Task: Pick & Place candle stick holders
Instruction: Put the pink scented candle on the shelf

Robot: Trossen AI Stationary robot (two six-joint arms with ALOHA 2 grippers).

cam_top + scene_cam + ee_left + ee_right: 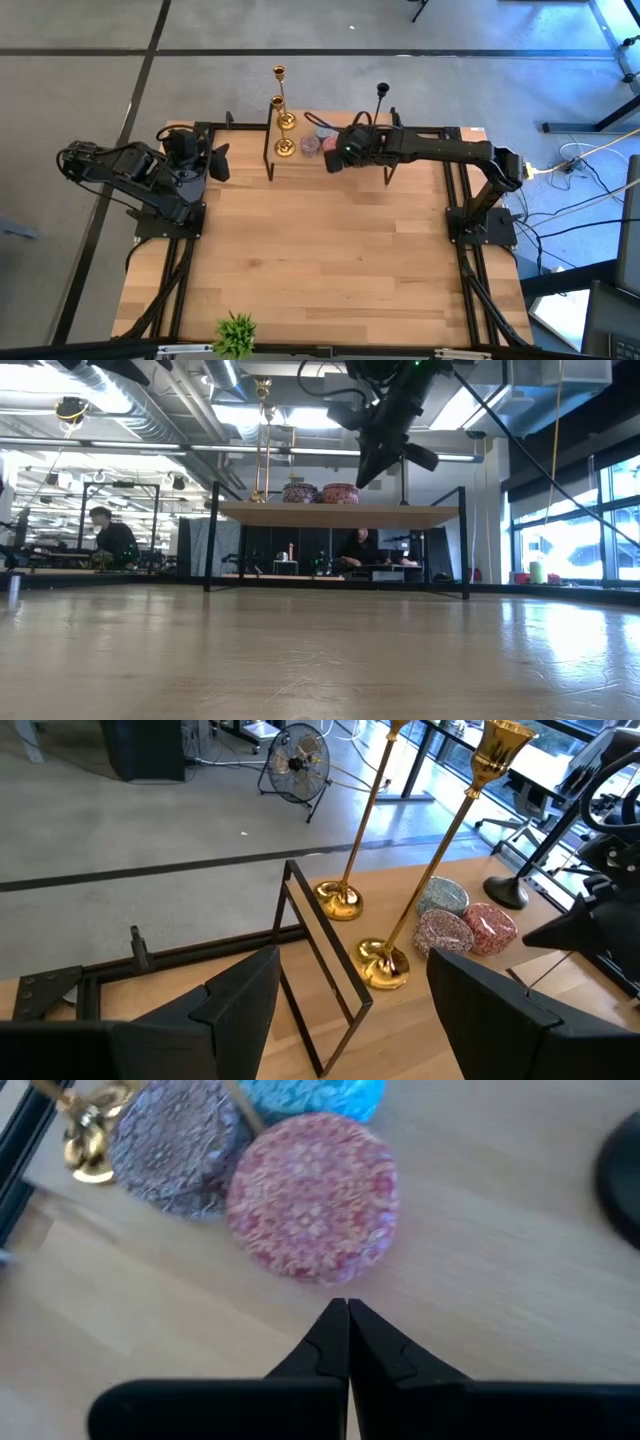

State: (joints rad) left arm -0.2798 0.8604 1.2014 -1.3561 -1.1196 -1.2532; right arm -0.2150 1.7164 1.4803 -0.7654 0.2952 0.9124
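Candle stick holders in gold lose their tops off-frame; right claw together, left claw apart

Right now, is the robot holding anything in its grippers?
No. The right gripper is shut on nothing above the pink tin, and the left gripper is open and empty.

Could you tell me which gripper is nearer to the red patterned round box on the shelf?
The right gripper: it hovers shut just beside the red patterned round box. The left gripper waits open at the table's left edge, left of the gold candle holders.
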